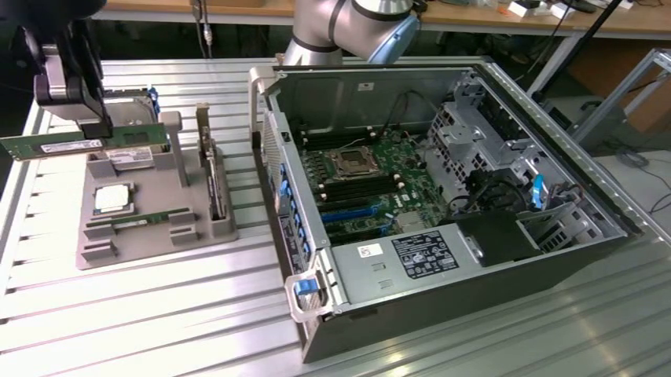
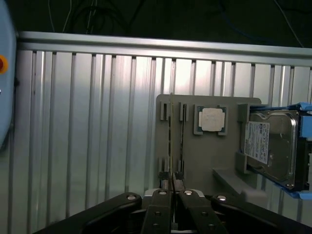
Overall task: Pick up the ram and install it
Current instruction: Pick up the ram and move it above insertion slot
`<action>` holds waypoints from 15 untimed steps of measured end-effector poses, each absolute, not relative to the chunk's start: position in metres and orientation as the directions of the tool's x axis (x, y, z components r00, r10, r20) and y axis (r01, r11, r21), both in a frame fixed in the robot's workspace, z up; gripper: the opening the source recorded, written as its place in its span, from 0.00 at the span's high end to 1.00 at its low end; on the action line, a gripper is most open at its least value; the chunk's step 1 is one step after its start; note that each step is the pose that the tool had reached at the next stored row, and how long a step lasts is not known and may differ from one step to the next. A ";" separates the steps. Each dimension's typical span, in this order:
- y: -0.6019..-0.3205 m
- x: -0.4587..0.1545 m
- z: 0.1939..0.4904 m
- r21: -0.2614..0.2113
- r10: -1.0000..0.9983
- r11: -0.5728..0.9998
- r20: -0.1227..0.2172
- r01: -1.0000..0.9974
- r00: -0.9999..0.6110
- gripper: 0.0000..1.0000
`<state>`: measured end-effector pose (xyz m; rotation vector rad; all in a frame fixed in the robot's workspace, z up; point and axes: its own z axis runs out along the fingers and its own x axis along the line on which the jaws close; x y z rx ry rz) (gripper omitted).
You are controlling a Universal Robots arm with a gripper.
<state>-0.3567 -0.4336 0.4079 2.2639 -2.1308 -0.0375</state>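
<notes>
**Gripper.** In the upper left of the exterior view, the gripper [image 1: 97, 132] has its jaws drawn narrow on the ram [image 1: 53, 146] and clamps the board by its two flat faces.

**Ram.** It is lifted clear of the grey fixture tray [image 1: 157, 236] and lies level, over the tray's upper-left corner in the frame. Holding it by the faces appears intended to leave the long edges free and keep the board square to the fingers. In the wrist view the ram [image 2: 171, 141] appears edge-on as a thin line running out from between the fingers [image 2: 161, 207].

**Tray.** The processor [image 1: 113, 198] sits in its recess. The hard drive [image 2: 270, 146] rests in the end cradle.

**Case.** The open computer case [image 1: 472, 306] occupies the centre and right of the exterior view, well apart from the gripper. Its side is off, so the motherboard [image 1: 372, 188] faces upward, presumably for access from above.

**Limits of view.**
- The ram's left end is cut off by the frame edge.
- The ram's label cannot be read.
- The memory slots on the motherboard are hard to distinguish.
- The robot arm [image 1: 346, 23] is cut off at the top edge of the frame.
</notes>
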 end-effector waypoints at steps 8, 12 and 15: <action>-0.434 -0.334 0.408 0.047 -0.998 -0.060 0.004 -0.997 0.061 0.88; -0.434 -0.320 0.408 0.049 -0.998 -0.060 0.004 -0.997 0.061 0.88; -0.434 -0.311 0.408 0.050 -0.998 -0.060 0.004 -0.997 0.061 0.88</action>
